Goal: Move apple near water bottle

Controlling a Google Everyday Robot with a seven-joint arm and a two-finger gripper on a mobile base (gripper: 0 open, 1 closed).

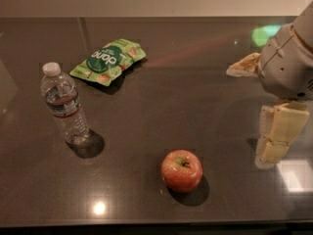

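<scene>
One round red apple sits nearest, close to the front edge of the table and a little right of centre. Its skin is smooth and glossy, red mottled with paler streaks, with a yellow-green patch around a short dark stem on top. It rests upright over its own shadow, touching nothing else.

To its right, well apart from it, the tool hangs at the table's right edge: pale cream blocky segments point down below a rounded grey housing, and a tan piece juts left higher up. The tool is spread wide open; it has hold of nothing that shows.

Farther back on the left stands the water bottle, upright and well apart from the apple — clear ribbed plastic, a white screw cap, a red-and-white label band around its upper body. Beyond it, toward the far side, lies a flat green snack bag, crinkled and shiny, with white lettering on a darker green round. The table is a dark, polished slab — bright spots of light show mirrored on it.
</scene>
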